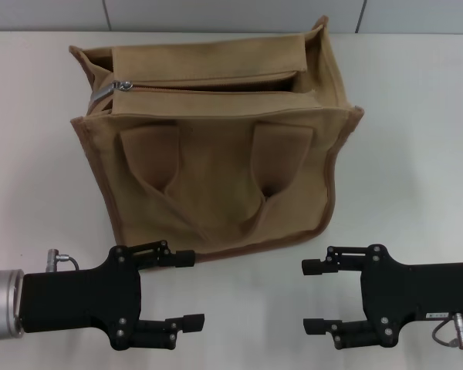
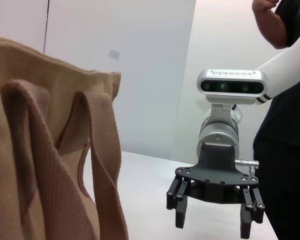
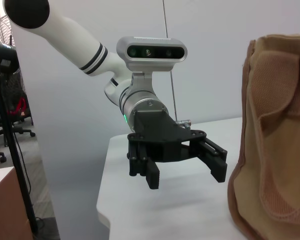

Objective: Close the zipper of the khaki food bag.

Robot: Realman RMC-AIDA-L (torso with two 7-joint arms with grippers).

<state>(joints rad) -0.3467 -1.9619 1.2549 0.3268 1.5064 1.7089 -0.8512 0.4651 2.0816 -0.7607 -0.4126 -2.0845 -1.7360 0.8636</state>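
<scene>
The khaki food bag [image 1: 216, 146] stood upright at the middle of the white worktop [image 1: 417, 116], toward twelve o'clock in the head view, one handle drooping down the near face. The zipper [image 1: 208, 87] ran along the top panel, with the silver slider [image 1: 116, 86] at the bag's nine o'clock end and the panel gaping toward three o'clock. The left pincer [image 1: 189, 289] rested at seven o'clock, fingers spread, clear of the bag. The right pincer [image 1: 315, 297] lay at five o'clock, likewise spread, holding nothing.
</scene>
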